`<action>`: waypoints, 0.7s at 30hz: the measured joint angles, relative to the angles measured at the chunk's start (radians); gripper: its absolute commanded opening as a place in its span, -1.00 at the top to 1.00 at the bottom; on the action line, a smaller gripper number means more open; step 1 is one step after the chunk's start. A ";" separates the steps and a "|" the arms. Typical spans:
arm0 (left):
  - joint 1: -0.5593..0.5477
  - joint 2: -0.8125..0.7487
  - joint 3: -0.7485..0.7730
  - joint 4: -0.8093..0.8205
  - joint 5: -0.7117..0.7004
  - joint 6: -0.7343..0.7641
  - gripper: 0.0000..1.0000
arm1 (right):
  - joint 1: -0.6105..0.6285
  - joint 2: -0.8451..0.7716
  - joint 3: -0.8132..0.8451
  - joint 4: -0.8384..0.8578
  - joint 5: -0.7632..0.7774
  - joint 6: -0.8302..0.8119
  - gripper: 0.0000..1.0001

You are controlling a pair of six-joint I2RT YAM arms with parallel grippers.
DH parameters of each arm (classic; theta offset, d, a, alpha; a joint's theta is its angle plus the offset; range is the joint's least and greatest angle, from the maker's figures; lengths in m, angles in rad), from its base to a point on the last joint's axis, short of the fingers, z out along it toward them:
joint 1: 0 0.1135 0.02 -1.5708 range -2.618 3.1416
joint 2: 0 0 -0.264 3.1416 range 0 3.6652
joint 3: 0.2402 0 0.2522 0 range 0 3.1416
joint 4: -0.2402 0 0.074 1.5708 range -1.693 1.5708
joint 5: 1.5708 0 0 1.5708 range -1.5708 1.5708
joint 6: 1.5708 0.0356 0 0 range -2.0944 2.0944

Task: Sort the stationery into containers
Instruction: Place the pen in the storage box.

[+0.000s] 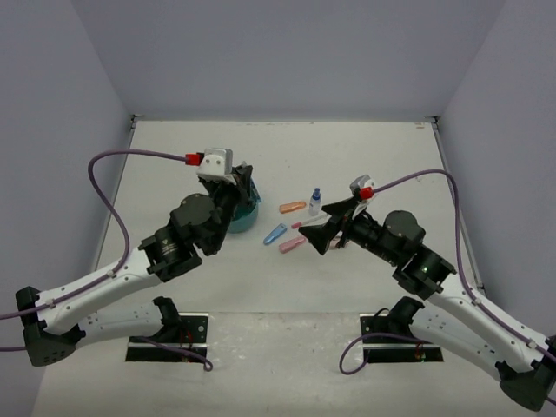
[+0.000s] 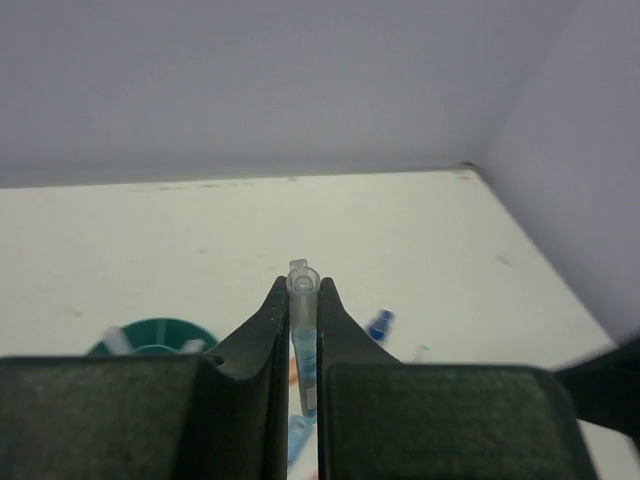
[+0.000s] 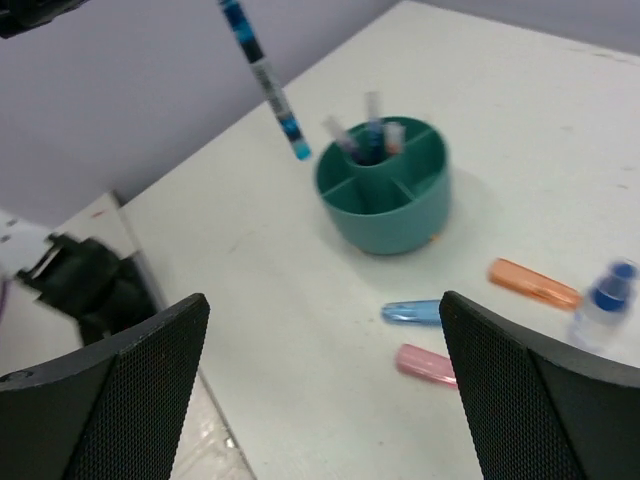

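My left gripper point(image 2: 302, 290) is shut on a blue pen point(image 2: 304, 335) with a clear cap. It holds the pen upright above the round teal organizer point(image 1: 244, 222). In the right wrist view that pen point(image 3: 265, 75) hangs tilted just left of and above the organizer point(image 3: 390, 225), where a few pens point(image 3: 372, 135) stand in a far compartment. My right gripper point(image 3: 322, 305) is open and holds nothing. It hovers near the pink marker point(image 3: 427, 363) and light-blue marker point(image 3: 412, 312). The orange marker point(image 3: 533, 283) and blue-capped bottle point(image 3: 603, 300) lie behind them.
In the top view the loose markers point(image 1: 293, 207) and bottle point(image 1: 314, 201) lie between the two arms, right of the organizer. Grey walls close in the table at the back and on both sides. The left arm's body covers most of the organizer from above.
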 measured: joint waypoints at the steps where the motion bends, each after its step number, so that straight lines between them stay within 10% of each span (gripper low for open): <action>1: 0.036 0.022 0.000 0.007 -0.043 0.011 1.00 | 0.000 -0.029 -0.004 -0.029 0.063 0.001 -0.97; 8: 0.313 0.167 -0.039 0.060 -0.164 0.012 1.00 | -0.004 -0.169 -0.007 -0.122 0.251 0.001 -0.98; 21: 0.393 0.306 -0.207 0.259 -0.082 -0.035 1.00 | -0.005 -0.159 -0.020 -0.160 0.257 0.001 -0.98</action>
